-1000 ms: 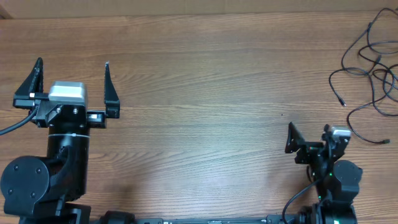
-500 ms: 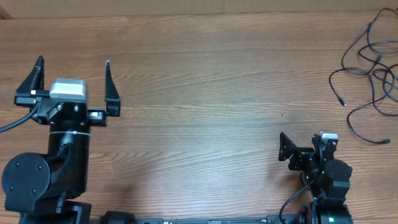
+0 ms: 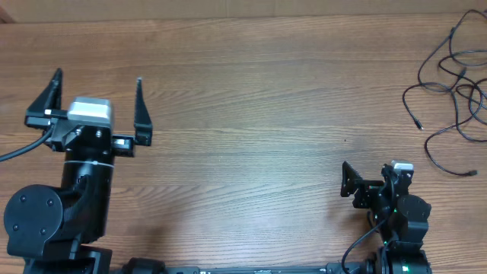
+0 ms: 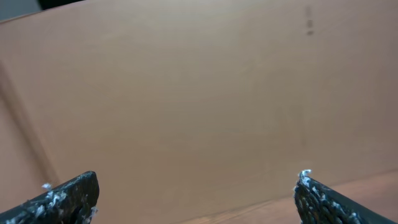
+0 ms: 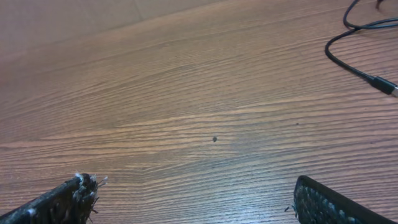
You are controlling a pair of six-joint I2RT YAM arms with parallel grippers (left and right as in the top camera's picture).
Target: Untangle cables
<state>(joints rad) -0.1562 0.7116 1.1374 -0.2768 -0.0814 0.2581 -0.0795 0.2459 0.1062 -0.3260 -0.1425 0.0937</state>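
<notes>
The cables (image 3: 459, 86) lay in loose, overlapping black loops at the far right edge of the wooden table (image 3: 251, 114), with one thin strand ending in a small plug tip that pointed toward the table's front edge. In the right wrist view one cable (image 5: 380, 83) curved in from the upper right corner and ended flat on the wood. Neither arm touched the cords. The right gripper (image 3: 373, 183) sat near the front edge, well apart from the loops, its jaws spread wide and empty; its wrist camera showed the right gripper (image 5: 194, 186) framing bare wood grain and a tiny dark speck (image 5: 214, 139). The left gripper (image 3: 97, 76) stood at the opposite side of the table, its two black fingers (image 3: 139, 106) parted as wide and holding nothing. From its own camera the left gripper (image 4: 196, 186) faced a plain tan surface, the fingertips flecked with white. A faint dark mark (image 4: 308, 18) near the top of that surface was too blurred to read.
</notes>
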